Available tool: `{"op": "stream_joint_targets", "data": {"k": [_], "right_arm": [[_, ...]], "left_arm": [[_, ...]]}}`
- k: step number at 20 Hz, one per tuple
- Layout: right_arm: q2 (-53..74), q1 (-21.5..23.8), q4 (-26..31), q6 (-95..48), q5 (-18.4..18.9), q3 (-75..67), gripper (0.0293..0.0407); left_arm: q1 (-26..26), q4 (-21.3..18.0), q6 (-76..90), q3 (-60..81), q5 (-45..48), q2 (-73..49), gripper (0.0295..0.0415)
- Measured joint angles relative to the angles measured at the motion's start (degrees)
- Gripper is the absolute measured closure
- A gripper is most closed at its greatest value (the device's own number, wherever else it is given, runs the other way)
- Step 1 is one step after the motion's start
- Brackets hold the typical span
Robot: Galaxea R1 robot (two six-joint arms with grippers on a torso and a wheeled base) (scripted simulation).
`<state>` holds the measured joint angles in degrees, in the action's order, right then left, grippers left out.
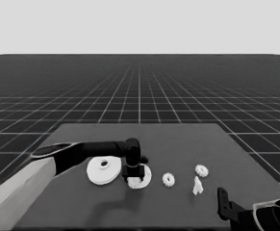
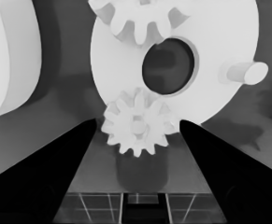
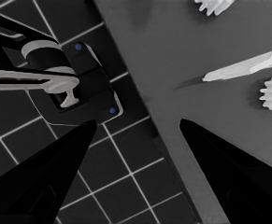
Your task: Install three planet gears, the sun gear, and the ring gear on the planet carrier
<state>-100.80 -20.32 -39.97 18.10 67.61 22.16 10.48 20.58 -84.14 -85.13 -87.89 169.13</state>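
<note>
- left wrist view: left gripper [image 2: 136, 135] hung spread right over smaller round part [image 2: 210, 93]; one gear [image 2: 136, 126] sat between the fingers, ungripped, on its near rim
- second gear [image 2: 142, 18] sat beyond the hole
- right gripper [image 1: 222, 202] parked open, well apart

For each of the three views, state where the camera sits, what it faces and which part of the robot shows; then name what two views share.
Head view: high, looking across the table; left arm reaches in, right arm parked at the lower right corner.
Left wrist view: above the smaller round part, with two gears; left tool open.
Right wrist view: at a table edge and floor grid; right tool open.
Shared: head and right wrist views both show the thin white piece.
</note>
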Motion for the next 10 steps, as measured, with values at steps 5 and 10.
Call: {"op": "stream_joint_targets", "data": {"k": [5, 10], "right_arm": [[0.00, 0.00, 0.00, 0.00, 0.00, 0.00, 0.0315], [0.00, 0.00, 0.00, 0.00, 0.00, 0.00, 0.0315]], "left_arm": [[0.00, 0.01, 0.00, 0.00, 0.00, 0.00, 0.0326], [-8.57, -8.39, -3.82, 5.30, -1.80, -1.04, 0.0326]]}}
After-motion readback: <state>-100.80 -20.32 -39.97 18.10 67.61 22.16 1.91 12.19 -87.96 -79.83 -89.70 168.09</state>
